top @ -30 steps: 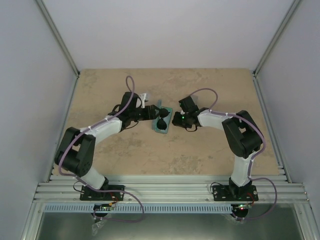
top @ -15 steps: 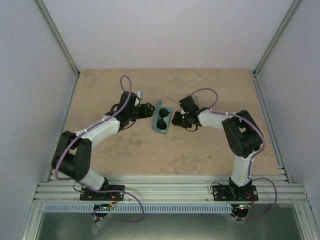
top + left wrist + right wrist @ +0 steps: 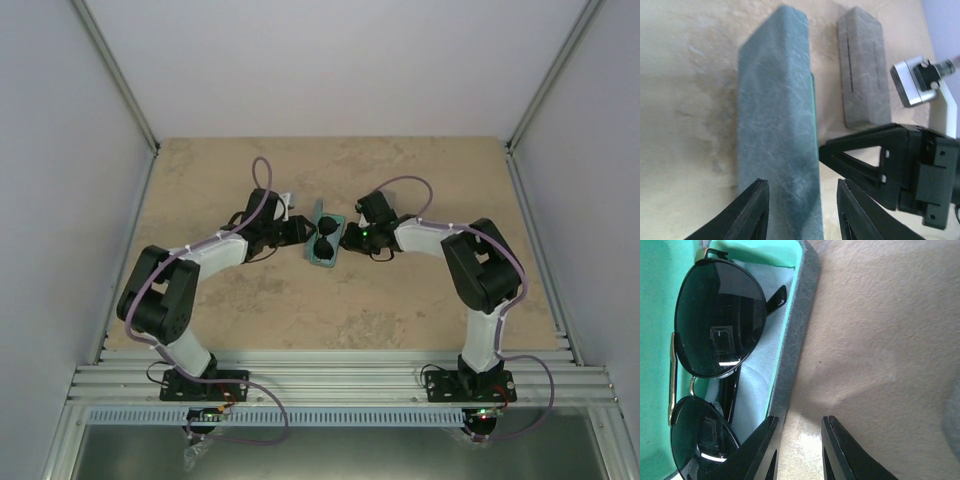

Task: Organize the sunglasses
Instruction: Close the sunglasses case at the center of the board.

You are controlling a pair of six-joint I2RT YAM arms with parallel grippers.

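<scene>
The black-lens sunglasses [image 3: 715, 330] have a thin gold rim and lie in an open blue-grey case [image 3: 326, 246] with a teal lining. They rest on a light blue cloth [image 3: 757, 390]. My left gripper [image 3: 299, 229] is open at the case's left side, and its jaws [image 3: 800, 186] straddle the edge of the upright lid [image 3: 777, 125] with nothing gripped. My right gripper [image 3: 346, 238] is open at the case's right side [image 3: 799, 421]. One finger [image 3: 765, 445] is against the case's wall [image 3: 795, 355], and bare table shows between the fingers. The red-framed pair is out of view.
A shut grey case [image 3: 862, 70] lies on the table beyond the lid, near the right arm's gripper [image 3: 890, 165]. The tan tabletop [image 3: 400, 310] is bounded by grey walls at left, right and back, with a slotted metal rail [image 3: 340, 380] along the near edge.
My left gripper pulled back left from the case, then came back right to the lid. The right gripper edged slightly left towards the case. The sunglasses stayed in the case.
</scene>
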